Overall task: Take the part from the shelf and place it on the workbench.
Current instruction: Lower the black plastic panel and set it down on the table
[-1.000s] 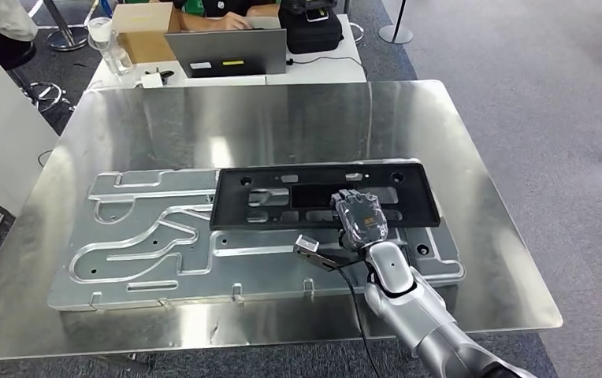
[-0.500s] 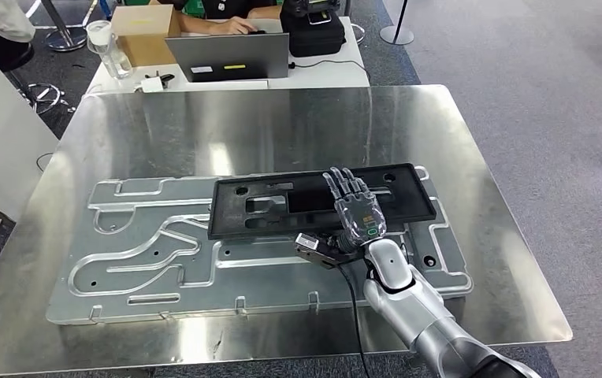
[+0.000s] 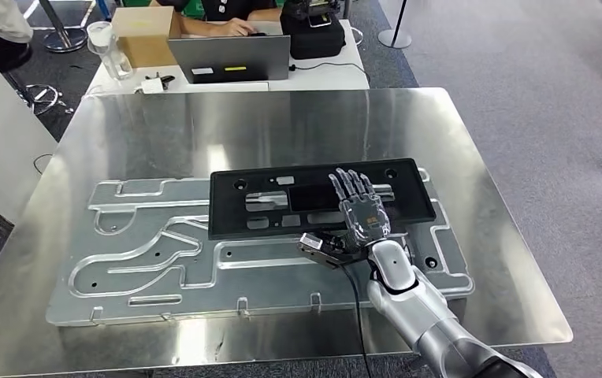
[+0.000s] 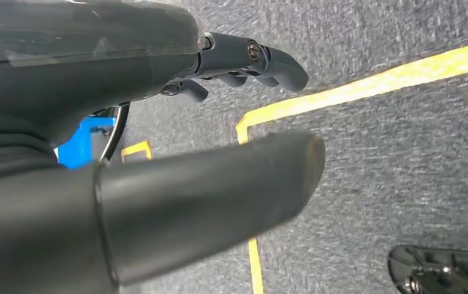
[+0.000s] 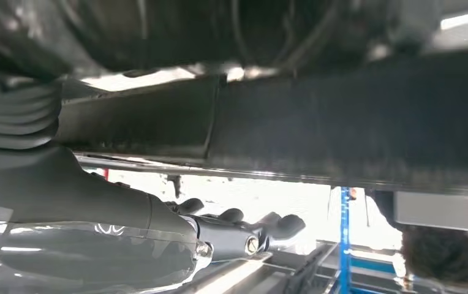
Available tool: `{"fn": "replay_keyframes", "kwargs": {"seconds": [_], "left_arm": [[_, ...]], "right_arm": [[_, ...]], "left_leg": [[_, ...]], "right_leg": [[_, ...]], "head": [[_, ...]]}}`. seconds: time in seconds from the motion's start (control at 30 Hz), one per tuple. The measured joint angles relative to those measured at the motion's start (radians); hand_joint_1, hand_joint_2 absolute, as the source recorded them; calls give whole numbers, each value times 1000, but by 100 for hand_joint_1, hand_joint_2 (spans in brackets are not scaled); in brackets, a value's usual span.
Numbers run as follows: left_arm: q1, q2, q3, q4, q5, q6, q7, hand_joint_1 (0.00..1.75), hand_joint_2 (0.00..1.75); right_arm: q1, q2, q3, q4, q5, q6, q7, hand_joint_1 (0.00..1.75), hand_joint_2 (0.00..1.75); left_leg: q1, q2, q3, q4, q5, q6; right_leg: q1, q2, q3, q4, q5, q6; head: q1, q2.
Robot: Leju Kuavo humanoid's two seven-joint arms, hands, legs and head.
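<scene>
Black part (image 3: 314,197) is held just above the grooved metal plate (image 3: 148,244) mid-desk (image 3: 471,157), toward the right edge. Right hand (image 3: 358,211) spread above it, holding it. Left hand (image 4: 158,122) hangs over carpet w/ yellow tape (image 4: 366,82) (fingers apart, empty).
</scene>
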Motion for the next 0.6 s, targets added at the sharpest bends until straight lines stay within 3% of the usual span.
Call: {"fn": "replay_keyframes", "kwargs": {"seconds": [0.07, 0.1, 0.13, 0.23, 0.27, 0.3, 0.37, 0.43, 0.47, 0.57, 0.6], "left_arm": [[0, 0, 0, 0, 2, -2, 2, 0, 0], [0, 0, 0, 0, 5, -5, 0, 0, 0], [0, 0, 1, 0, 8, -9, -2, 0, 0], [0, 0, 2, 0, 16, -17, -7, 0, 0], [1, 0, 2, 0, 18, -19, -7, 0, 0], [1, 0, 3, 0, 19, -21, -7, 0, 0], [2, -1, 3, 0, 20, -24, -7, 0, 0], [1, -4, 4, 0, 21, -26, -7, 0, 0], [0, -6, 4, 1, 21, -26, -7, 0, 0], [0, -7, 6, 1, 22, -27, -5, 0, 0], [0, -7, 6, 1, 23, -27, -3, 0, 0]], "right_arm": [[2, -1, -1, 1, -2, -1, 0, 0, 0], [3, -2, -2, 2, -3, -1, 0, 0, 0], [3, -3, -3, 3, -4, -1, 0, 0, 0], [11, -3, -7, 6, -5, -2, -2, 0, 0], [16, -3, -8, 7, -5, -2, -3, 0, 44], [20, -3, -8, 7, -5, -3, -3, 0, 87], [23, -3, -8, 7, -2, -7, -2, 0, 175], [22, -3, -8, 4, 8, -14, 1, 0, 175], [21, -2, -8, 0, 14, -20, 4, 0, 175], [23, 2, -8, -13, 30, -32, 11, 0, 175], [23, 7, -7, -21, 33, -34, 13, 0, 175]], "left_leg": [[1, 2, -2, -3, 8, 14], [2, 3, -4, -6, 13, 21], [4, 5, -6, -9, 17, 28], [-1, 6, -20, -10, 26, 39], [-4, 5, -24, -10, 29, 41], [-7, 5, -27, -10, 32, 42], [-13, 4, -30, -10, 38, 42], [-17, 3, -35, -10, 43, 38], [-17, 3, -37, -11, 46, 34], [-15, 3, -43, -13, 57, 15], [-15, 3, -50, -3, 45, 9]], "right_leg": [[-2, 1, -1, 2, -1, 9], [-2, 0, -8, 18, -17, 13], [-3, -1, -23, 53, -45, 16], [-2, -3, -93, 230, -144, 20], [-1, -3, -103, 263, -153, 18], [1, -3, -95, 260, -143, 14], [8, -2, -29, 148, -83, -2], [17, -4, 36, 24, -47, -21], [21, -5, 49, -8, -42, -27], [23, -9, 46, -25, -21, -35], [19, -10, 43, -32, -8, -39]], "head": [[0, 0], [0, 0], [1, 0], [0, 0], [0, 0], [0, 0], [0, 0], [0, 0], [0, 0], [0, 0], [0, 0]]}}
